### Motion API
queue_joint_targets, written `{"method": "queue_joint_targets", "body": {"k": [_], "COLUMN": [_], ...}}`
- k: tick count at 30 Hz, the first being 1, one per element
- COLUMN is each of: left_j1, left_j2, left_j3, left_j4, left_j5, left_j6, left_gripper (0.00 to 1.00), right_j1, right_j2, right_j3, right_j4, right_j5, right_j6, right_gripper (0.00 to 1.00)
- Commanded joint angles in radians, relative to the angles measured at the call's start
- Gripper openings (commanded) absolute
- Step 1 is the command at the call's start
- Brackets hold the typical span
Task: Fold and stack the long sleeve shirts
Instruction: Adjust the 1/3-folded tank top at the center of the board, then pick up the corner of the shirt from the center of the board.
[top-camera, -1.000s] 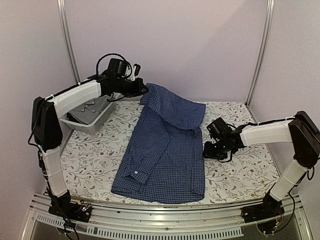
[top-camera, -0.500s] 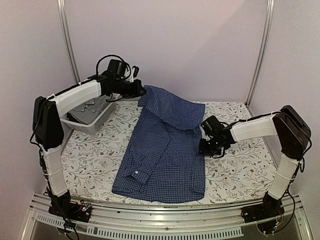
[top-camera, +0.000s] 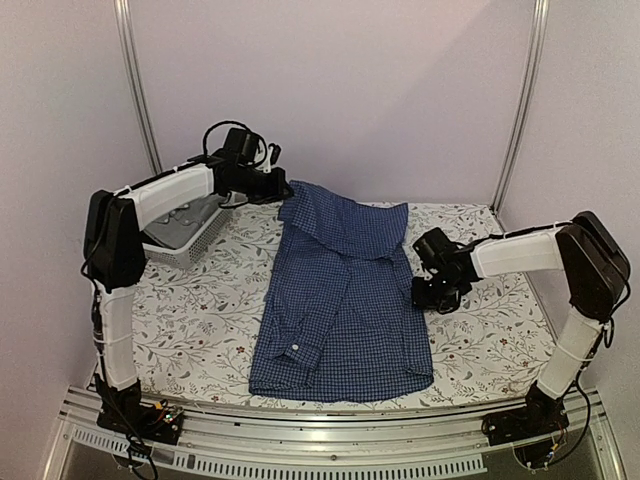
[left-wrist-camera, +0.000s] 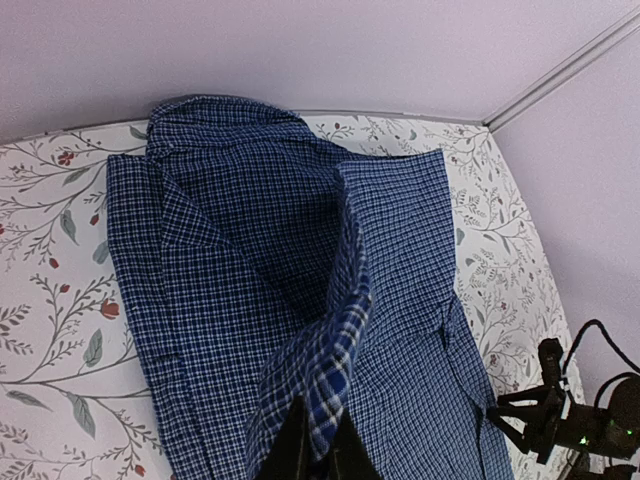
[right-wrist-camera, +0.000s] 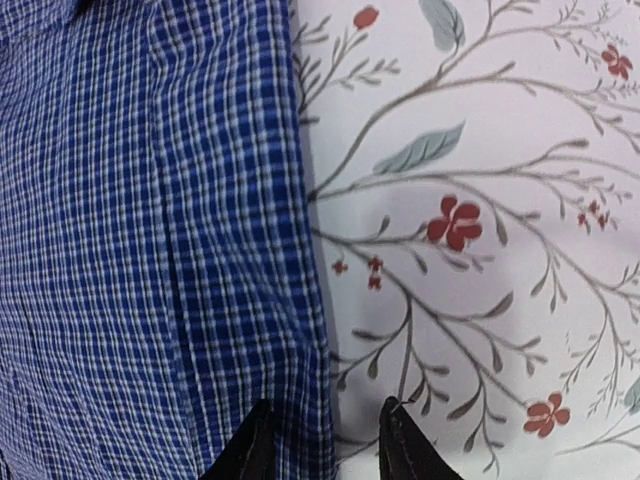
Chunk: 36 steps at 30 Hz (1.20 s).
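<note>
- The dark blue checked shirt lies spread down the middle of the worktop, reaching from the near edge to the far edge.
- The right gripper sits low at the shirt's right border, jaws apart, one over the cloth and one over bare worktop.
- The left gripper has its jaws clamped on a raised fold of that shirt towards the far left corner.
- A basket in the far left corner holds the grey shirt.

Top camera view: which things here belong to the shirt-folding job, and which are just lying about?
Job: blue checked shirt; left end effector, pinching the blue one; right end effector, open at its edge.
Just lying about: white basket holding the grey shirt; floral table cover.
</note>
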Motion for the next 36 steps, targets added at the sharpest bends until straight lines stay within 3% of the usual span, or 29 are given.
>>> {"method": "queue_joint_targets", "body": {"k": [1, 8, 15, 36], "left_j1": [0.004, 0.003, 0.005, 0.004], "left_j2": [0.003, -0.002, -0.002, 0.007], "left_j3": [0.031, 0.015, 0.005, 0.014], "left_j4": [0.003, 0.027, 0.032, 0.027], "left_j5": [0.027, 0.05, 0.056, 0.055], "left_j6": [0.002, -0.009, -0.008, -0.008], "left_gripper": [0.06, 0.07, 0.07, 0.07], "right_j1": [0.104, 0.309, 0.471, 0.607], "right_j2": [-0.102, -0.203, -0.183, 0.004], "right_j3": [-0.031, -0.044, -0.05, 0.06], "right_j4": [-0.18, -0.371, -0.444, -0.546], "right_j5": [0.038, 0.091, 0.087, 0.167], "right_j6": [0.053, 0.218, 0.341, 0.391], "right_gripper": [0.38, 0.39, 0.39, 0.41]}}
